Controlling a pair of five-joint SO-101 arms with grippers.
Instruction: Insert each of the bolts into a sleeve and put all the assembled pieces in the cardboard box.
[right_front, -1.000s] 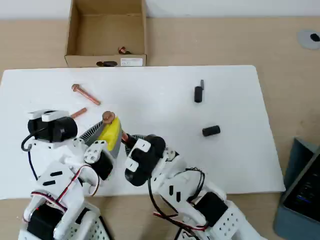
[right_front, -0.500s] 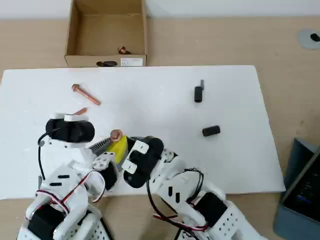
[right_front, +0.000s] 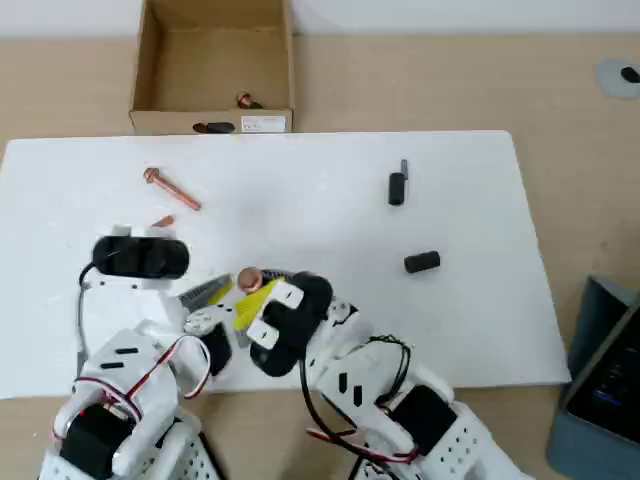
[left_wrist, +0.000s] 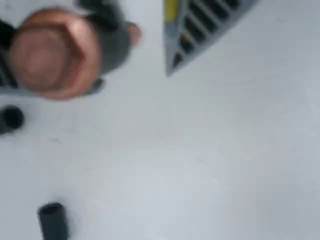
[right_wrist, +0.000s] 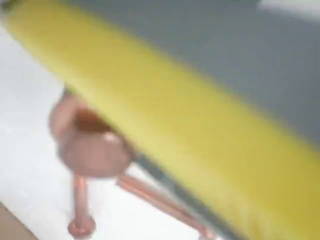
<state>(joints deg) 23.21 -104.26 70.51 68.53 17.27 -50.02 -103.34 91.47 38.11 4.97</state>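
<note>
My left gripper (right_front: 243, 296), with a yellow pad, is open around a copper bolt (right_front: 250, 280) standing head up at the mat's front left. The bolt head (left_wrist: 47, 55) looms close, with a dark piece beside it. My right gripper (right_front: 281, 300) sits right against it, looking at the yellow pad (right_wrist: 165, 130) and the bolt head (right_wrist: 85, 145). Two loose bolts (right_front: 172, 189) (right_front: 160, 222) lie on the left. Two black sleeves (right_front: 397, 187) (right_front: 422, 262) lie on the right. The cardboard box (right_front: 212, 122) stands behind the mat with an assembled piece (right_front: 245, 100) inside.
The white mat (right_front: 480, 330) covers the tan table. A grey device (right_front: 605, 380) stands off the mat's right front corner. A small disc (right_front: 620, 76) lies at the back right. Open mat stretches between the arms and the sleeves.
My left gripper has swung right and toward the front with the bolt, ending against the right gripper. The left wrist camera has turned rightward. The right arm has barely shifted.
</note>
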